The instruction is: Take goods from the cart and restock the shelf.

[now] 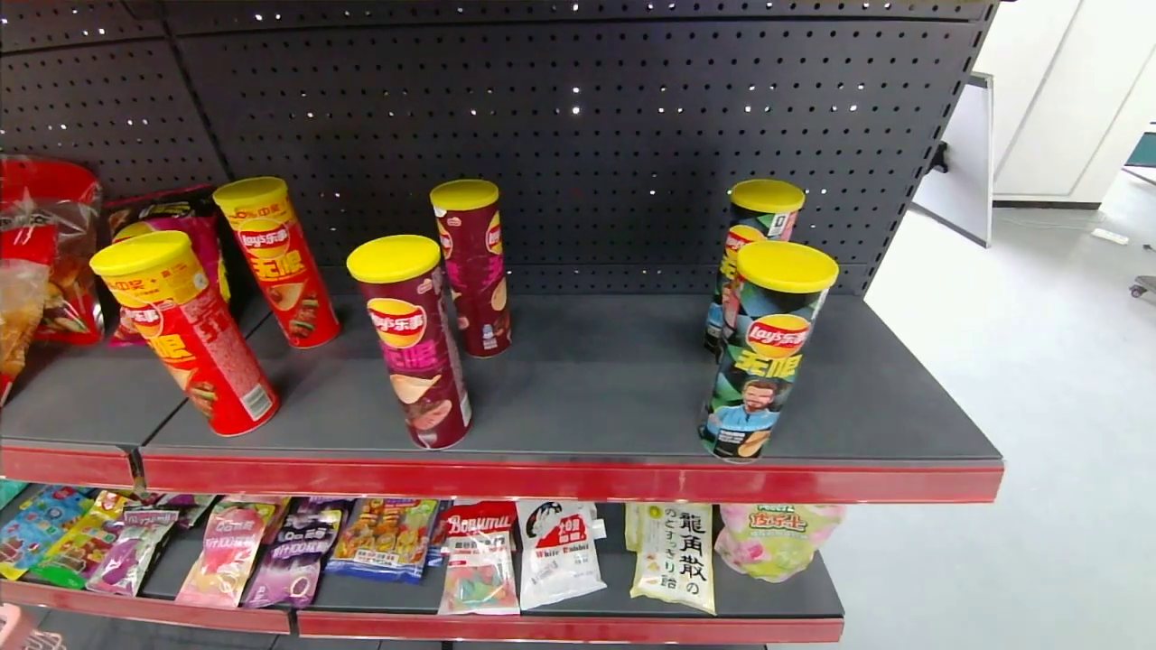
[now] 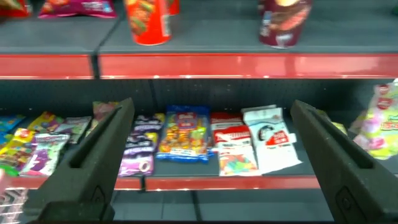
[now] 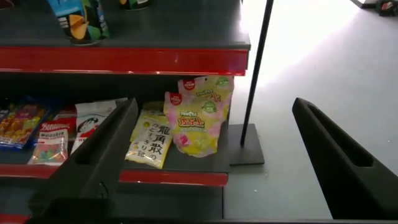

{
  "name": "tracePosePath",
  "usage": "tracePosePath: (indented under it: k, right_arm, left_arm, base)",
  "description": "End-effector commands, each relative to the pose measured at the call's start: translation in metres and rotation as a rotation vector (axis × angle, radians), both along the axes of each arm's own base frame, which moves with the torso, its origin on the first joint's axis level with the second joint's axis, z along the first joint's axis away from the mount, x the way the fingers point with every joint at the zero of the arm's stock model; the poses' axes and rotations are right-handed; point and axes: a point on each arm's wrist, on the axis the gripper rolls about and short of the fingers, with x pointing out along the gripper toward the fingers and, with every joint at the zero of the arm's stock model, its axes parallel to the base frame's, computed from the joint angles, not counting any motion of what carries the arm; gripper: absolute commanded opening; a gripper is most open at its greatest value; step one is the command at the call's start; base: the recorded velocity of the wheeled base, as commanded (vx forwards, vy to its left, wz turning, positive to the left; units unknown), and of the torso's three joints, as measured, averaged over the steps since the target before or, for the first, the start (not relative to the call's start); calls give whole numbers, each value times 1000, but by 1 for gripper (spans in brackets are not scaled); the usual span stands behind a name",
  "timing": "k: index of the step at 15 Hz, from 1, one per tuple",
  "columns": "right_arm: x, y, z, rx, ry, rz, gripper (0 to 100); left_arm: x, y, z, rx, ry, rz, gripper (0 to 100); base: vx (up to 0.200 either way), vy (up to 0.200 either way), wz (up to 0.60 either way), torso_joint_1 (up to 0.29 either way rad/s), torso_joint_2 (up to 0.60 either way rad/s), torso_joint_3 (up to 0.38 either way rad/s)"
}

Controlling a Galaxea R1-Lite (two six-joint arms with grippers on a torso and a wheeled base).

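Chip cans with yellow lids stand on the upper shelf (image 1: 596,379): two red cans (image 1: 185,329) at the left, two maroon cans (image 1: 411,338) in the middle, two green-and-black cans (image 1: 768,352) at the right. Flat snack bags (image 1: 384,537) lie in a row on the lower shelf (image 1: 569,626). My left gripper (image 2: 211,106) is open and empty, facing the lower shelf's snack bags (image 2: 183,134), below the red can (image 2: 149,22) and maroon can (image 2: 283,22). My right gripper (image 3: 216,102) is open and empty, facing the shelf's right end, near a yellow bag (image 3: 152,140) and a pink-green bag (image 3: 199,115).
A black pegboard (image 1: 578,117) backs the shelf. Red snack bags (image 1: 45,253) crowd the upper shelf's far left. Open grey floor (image 1: 1039,406) lies to the right of the shelf, with a white panel (image 1: 962,162) behind it. A thin black pole on a flat base (image 3: 255,68) stands beside the shelf end.
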Motion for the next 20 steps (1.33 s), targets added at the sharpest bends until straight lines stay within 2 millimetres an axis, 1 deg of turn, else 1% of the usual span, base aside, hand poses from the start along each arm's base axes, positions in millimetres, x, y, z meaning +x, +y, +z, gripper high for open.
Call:
tracePosePath:
  k: [1,15,20]
  right_arm:
    - [0,0,0,0,1,1,100]
    - [0,0,0,-2,1,1,100]
    - [0,0,0,-2,1,1,100]
  left_arm:
    - [0,0,0,0,1,0,100]
    - [0,0,0,0,1,0,100]
    - [0,0,0,0,1,0,100]
  base:
    - [0,200,0,-2,7,2]
    - [0,200,0,2,4,3]
    - [0,0,0,0,0,0]
